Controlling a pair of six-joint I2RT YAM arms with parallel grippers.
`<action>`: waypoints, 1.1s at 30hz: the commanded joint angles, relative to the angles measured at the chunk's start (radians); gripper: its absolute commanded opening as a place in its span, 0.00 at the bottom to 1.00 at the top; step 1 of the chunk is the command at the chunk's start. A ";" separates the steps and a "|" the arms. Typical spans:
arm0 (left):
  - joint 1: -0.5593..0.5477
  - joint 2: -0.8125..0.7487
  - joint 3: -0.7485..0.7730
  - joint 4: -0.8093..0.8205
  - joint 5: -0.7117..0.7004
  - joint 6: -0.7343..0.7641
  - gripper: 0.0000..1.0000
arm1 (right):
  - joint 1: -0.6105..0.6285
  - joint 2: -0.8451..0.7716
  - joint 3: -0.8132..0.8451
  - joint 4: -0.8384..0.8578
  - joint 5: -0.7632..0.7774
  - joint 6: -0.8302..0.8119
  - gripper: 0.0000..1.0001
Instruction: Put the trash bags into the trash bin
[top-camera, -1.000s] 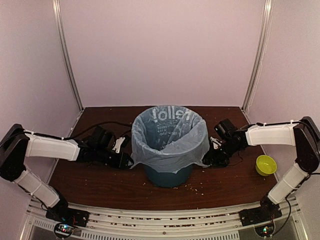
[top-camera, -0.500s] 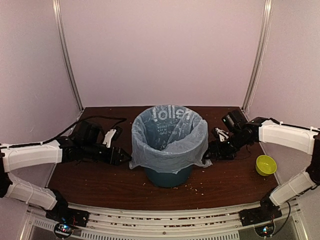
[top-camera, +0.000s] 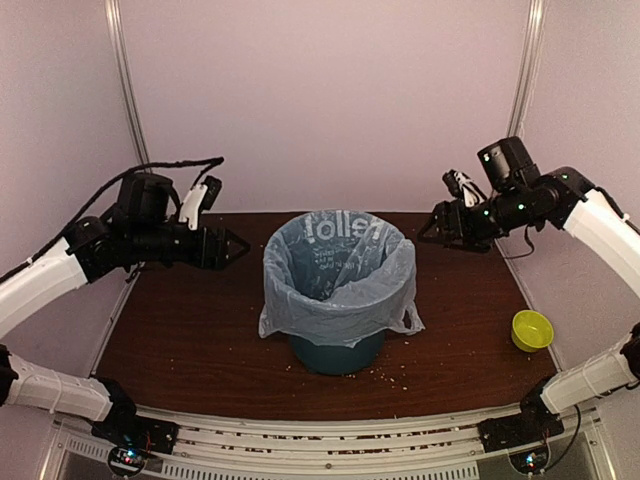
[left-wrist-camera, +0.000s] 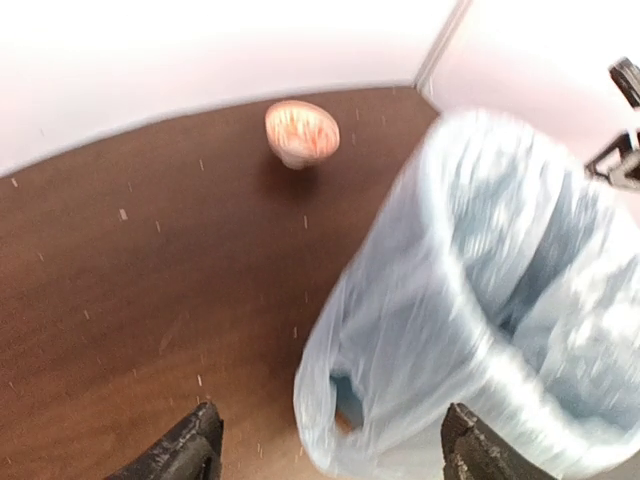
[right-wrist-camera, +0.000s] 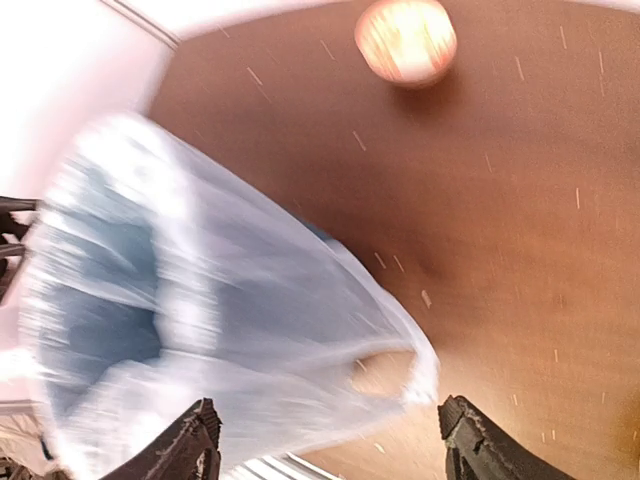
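Note:
The translucent grey-blue trash bag (top-camera: 338, 275) lines the teal trash bin (top-camera: 336, 352) at the table's middle, its edge folded over the rim and hanging down the sides. Loop handles hang at the lower left (left-wrist-camera: 345, 400) and lower right (right-wrist-camera: 385, 372). My left gripper (top-camera: 238, 246) is open and empty, raised in the air left of the bin. My right gripper (top-camera: 432, 228) is open and empty, raised right of the bin. Both wrist views look down on the bagged bin, blurred.
A lime-green bowl (top-camera: 532, 330) sits at the table's right. A red-patterned bowl (left-wrist-camera: 301, 131) stands on the far side of the table, also in the right wrist view (right-wrist-camera: 405, 38). Crumbs dot the brown table (top-camera: 200, 350).
Both grippers have let go of the bag's sides near the table, opened, and risen up and outward from the bin. The bag stays draped over the rim.

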 joint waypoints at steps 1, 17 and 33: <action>0.004 0.097 0.154 -0.045 -0.077 0.004 0.78 | 0.001 0.065 0.163 -0.053 -0.042 0.022 0.77; 0.002 0.099 -0.068 0.204 0.070 -0.029 0.62 | 0.295 0.443 0.703 -0.171 0.036 -0.052 0.23; -0.161 0.296 -0.146 0.587 0.138 -0.095 0.47 | 0.394 0.548 0.641 -0.302 0.074 -0.125 0.00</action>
